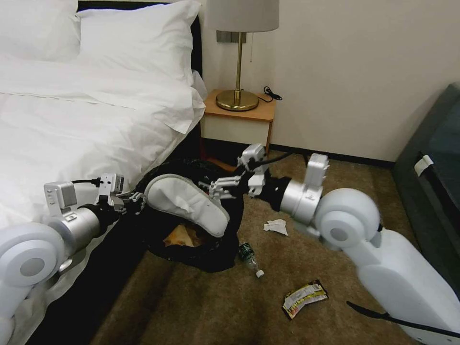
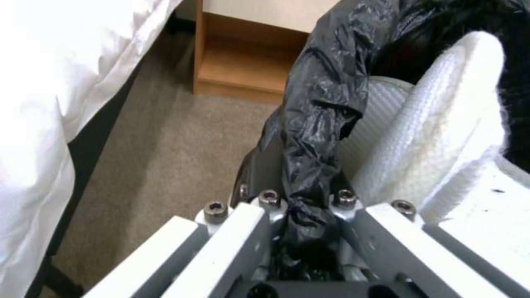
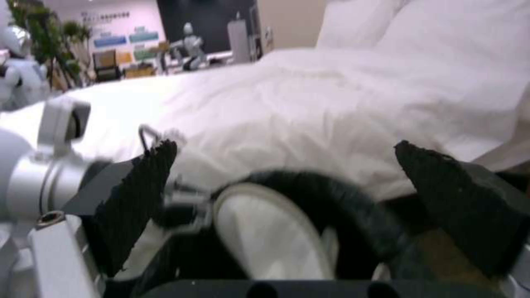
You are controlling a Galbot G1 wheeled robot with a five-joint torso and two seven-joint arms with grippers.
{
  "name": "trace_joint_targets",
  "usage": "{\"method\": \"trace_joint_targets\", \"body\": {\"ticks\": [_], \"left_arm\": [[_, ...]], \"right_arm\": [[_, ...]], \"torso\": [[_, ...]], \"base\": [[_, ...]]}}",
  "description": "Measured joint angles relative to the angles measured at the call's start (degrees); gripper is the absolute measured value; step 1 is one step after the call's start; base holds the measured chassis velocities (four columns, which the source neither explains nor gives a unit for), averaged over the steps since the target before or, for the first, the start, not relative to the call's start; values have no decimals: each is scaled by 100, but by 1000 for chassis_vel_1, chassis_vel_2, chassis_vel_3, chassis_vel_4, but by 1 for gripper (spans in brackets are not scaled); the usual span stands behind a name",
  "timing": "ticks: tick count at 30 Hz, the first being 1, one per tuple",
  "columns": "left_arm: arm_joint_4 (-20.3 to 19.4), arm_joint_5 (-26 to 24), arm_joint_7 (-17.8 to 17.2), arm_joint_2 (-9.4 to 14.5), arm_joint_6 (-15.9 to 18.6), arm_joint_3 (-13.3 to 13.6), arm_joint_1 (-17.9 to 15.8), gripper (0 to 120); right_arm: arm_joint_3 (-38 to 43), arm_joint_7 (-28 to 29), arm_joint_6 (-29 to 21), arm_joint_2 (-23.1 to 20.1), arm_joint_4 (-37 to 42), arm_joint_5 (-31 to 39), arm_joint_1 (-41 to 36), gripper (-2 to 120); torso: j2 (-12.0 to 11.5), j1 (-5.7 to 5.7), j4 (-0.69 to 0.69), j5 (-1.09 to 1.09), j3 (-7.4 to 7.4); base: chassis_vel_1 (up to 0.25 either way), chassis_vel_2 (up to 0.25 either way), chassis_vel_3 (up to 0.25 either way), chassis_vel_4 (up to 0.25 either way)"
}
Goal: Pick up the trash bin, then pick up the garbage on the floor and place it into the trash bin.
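Your left gripper (image 2: 301, 231) is clenched on the trash bin (image 1: 218, 256) liner, a grip seen clearly from the left wrist. Your right gripper (image 1: 221, 188) hovers released above the slipper (image 1: 189, 203) propped across the bin's mouth; the bin's contents stay mostly hidden.

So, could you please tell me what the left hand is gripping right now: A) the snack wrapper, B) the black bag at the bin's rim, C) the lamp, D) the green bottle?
B: the left hand is shut on the black bag at the rim of the trash bin.
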Motion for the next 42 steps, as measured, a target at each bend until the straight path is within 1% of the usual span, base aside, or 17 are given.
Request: {"method": "trace_joint_targets", "body": {"ticks": [6,10,12,16,17,18,20,21,24,26,30,31,34,36,37,39,42], "left_arm": [[22,0,2,-7,2,-15,-9,1],[27,5,1,-22,3,-59,-2,1],[27,4,1,-33,5,-108,5,1],[27,4,1,-37,7,-151,9,1],[27,-2,-3,-49,7,-176,-8,1],[27,-2,-3,-49,7,-176,-8,1],[12,-26,-16,-72,7,-224,-39,1],[-14,-40,-20,-74,7,-244,-35,1],[-62,-63,-22,-68,7,-278,-4,1],[-111,-99,-21,-38,7,-321,34,1],[-126,-101,-27,-34,7,-332,35,1],[-157,-113,-32,-43,7,-333,32,1],[-190,-121,-44,-48,7,-334,38,1],[-226,-139,-66,-44,7,-333,51,1],[-226,-139,-66,-44,7,-333,51,1],[-265,-164,-88,-33,7,-335,59,1],[-284,-169,-89,-30,7,-336,65,1]], "right_arm": [[772,319,37,-185,132,392,-45,100],[997,491,43,-306,114,420,-197,100],[1200,807,51,-433,88,424,-524,100],[1302,1024,49,-493,62,361,-856,100],[1333,1313,29,-504,65,338,-1081,100],[1333,1313,29,-504,65,338,-1081,100],[1440,1809,-17,-508,106,361,-1468,100],[1528,1901,-59,-521,118,348,-1663,100],[1656,1926,-95,-548,127,265,-1914,100],[1942,1812,-125,-629,134,1,-2484,100],[2120,1739,-134,-661,137,-178,-2932,100],[2242,1777,-145,-624,160,-287,-3380,100],[2333,1873,-172,-544,166,-387,-3699,100],[2481,1971,-219,-421,163,-534,-4125,100],[2481,1971,-219,-421,163,-534,-4125,100],[2678,1993,-276,-301,154,-694,-4594,100],[2715,1993,-282,-263,153,-711,-4715,100]], "torso": [[0,0,0,0,0],[0,0,0,0,0],[0,0,-1,0,0],[0,0,0,0,0],[0,0,0,1,0],[0,0,0,1,0],[0,0,0,0,0],[-1,0,0,0,0],[0,1,0,1,0],[0,1,0,0,0],[0,0,-1,0,0],[0,1,-1,0,-1],[0,0,-1,0,0],[0,0,0,0,0],[0,0,0,0,0],[0,1,0,-1,0],[0,0,-1,0,-1]], "base": [[0,0,0,0],[0,0,0,0],[0,0,0,0],[0,0,0,0],[0,0,0,0],[0,0,0,0],[0,0,0,0],[0,0,0,0],[0,0,0,0],[0,0,0,0],[0,0,0,0],[0,0,0,0],[0,0,0,0],[0,0,0,0],[0,0,0,0],[0,0,0,0],[0,0,0,0]]}}
